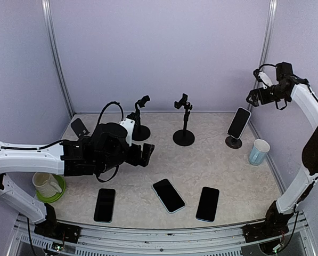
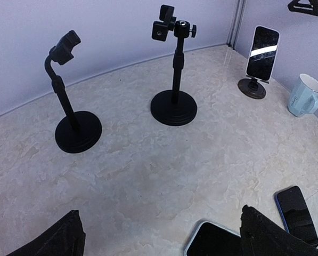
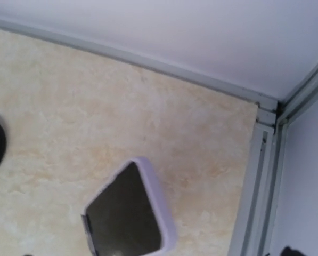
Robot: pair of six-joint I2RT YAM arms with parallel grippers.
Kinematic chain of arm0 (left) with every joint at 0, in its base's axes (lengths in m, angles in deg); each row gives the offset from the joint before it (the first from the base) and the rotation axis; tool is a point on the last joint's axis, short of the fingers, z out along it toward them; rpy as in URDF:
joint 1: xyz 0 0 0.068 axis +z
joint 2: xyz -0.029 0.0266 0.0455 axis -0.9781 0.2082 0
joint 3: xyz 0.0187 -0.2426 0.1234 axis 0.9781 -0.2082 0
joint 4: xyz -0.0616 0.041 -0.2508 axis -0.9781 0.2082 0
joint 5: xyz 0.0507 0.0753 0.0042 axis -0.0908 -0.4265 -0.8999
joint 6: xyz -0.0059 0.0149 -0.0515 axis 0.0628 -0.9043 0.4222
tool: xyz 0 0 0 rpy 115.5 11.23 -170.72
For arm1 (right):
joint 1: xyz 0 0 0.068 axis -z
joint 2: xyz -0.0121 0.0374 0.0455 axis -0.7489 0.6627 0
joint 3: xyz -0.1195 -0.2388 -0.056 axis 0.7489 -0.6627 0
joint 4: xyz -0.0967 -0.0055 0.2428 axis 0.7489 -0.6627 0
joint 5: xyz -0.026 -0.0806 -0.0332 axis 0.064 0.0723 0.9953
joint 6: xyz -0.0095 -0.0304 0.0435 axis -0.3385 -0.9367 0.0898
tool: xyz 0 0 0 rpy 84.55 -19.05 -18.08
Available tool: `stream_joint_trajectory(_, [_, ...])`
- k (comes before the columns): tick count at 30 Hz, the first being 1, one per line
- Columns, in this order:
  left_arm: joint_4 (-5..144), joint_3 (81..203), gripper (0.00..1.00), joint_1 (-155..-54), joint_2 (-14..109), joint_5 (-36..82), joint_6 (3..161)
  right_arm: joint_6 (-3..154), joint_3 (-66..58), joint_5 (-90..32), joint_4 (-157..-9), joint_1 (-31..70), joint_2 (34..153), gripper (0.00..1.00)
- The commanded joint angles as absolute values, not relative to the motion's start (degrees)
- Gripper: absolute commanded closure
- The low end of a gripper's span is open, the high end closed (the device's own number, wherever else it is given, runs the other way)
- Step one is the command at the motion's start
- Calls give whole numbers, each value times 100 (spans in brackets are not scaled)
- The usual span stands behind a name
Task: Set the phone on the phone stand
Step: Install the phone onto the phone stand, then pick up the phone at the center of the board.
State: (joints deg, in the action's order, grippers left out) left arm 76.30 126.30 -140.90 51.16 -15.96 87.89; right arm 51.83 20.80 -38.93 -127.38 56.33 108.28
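Marbled beige tabletop point(image 1: 201, 160), lilac walls point(image 1: 159, 53), aluminium corner posts point(image 1: 57, 69). Near the front edge lie a left phone point(image 1: 105, 205), middle phone point(image 1: 168, 195) and right phone point(image 1: 208, 204), all flat. Left gripper point(image 1: 147, 154) hovers behind the first two, jaws spread wide, empty. Farther back, a propped phone point(image 1: 239, 122) on its stand point(image 1: 233, 142) sits below the raised right gripper point(image 1: 253, 98), jaws apart, empty.

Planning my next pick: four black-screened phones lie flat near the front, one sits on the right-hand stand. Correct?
No: the top external view shows three flat black-screened phones, not four. One upright phone does sit on the small round right-hand stand.
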Motion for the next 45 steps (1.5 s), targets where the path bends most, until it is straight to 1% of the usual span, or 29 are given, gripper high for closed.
stream_joint_trajectory(1, [7458, 12275, 1, -14056, 4807, -1651, 9151, 5511, 1643, -3591, -12007, 5096, 10075, 0])
stream_joint_trajectory(4, [7288, 11975, 1, -14065, 4609, -1639, 9352, 5562, 1339, -3549, -11696, 4718, 9651, 0])
stream_joint_trajectory(6, [7224, 11811, 1, -14076, 4499, -1651, 9427, 5616, 979, -3777, -11317, 4529, 9279, 0])
stream_joint_trajectory(10, [7107, 11446, 1, -14128, 4298, -1772, 9548, 5968, 180, -5092, -10507, 4385, 8540, 0])
stream_joint_trajectory(14, [6996, 11093, 1, -14221, 4127, -1910, 9655, 6140, 120, -5136, -10796, 3955, 8468, 0])
stream_joint_trajectory(15, [6980, 11036, 1, -14249, 4091, -1958, 9678, 6266, 72, -5339, -10828, 3943, 8495, 0])
stream_joint_trajectory(17, [6948, 10927, 1, -14293, 4017, -2058, 9717, 6575, -287, -6078, -10530, 3941, 8456, 0])
stream_joint_trajectory(20, [6920, 10797, 1, -14346, 3930, -2194, 9806, 7318, -1217, -7877, -9175, 3922, 8388, 0])
stream_joint_trajectory(22, [6931, 10739, 1, -14380, 3876, -2283, 9864, 8140, -1697, -8766, -8229, 3881, 8414, 0])
stream_joint_trajectory(24, [6929, 10677, 1, -14434, 3831, -2375, 9909, 8318, -1952, -8474, -7914, 3706, 8324, 0])
stream_joint_trajectory(28, [6907, 10586, 1, -14506, 3781, -2487, 9937, 8302, -2101, -7420, -8215, 3359, 8126, 0])
stream_joint_trajectory(31, [6907, 10572, 1, -14521, 3773, -2541, 9928, 7892, -1884, -7687, -8877, 3240, 8361, 0])
stream_joint_trajectory(35, [6906, 10554, 1, -14522, 3779, -2632, 9921, 7466, -1895, -7014, -9372, 2842, 8456, 0])
stream_joint_trajectory(40, [6906, 10554, 1, -14519, 3779, -2678, 9917, 7855, -2170, -6780, -9110, 2683, 8591, 0])
stream_joint_trajectory(43, [6915, 10541, 1, -14519, 3774, -2699, 9942, 7772, -2008, -5822, -9543, 2363, 8756, 0])
stream_joint_trajectory(45, [6924, 10527, 1, -14522, 3773, -2711, 9959, 7716, -1872, -5435, -9795, 2161, 8893, 0])
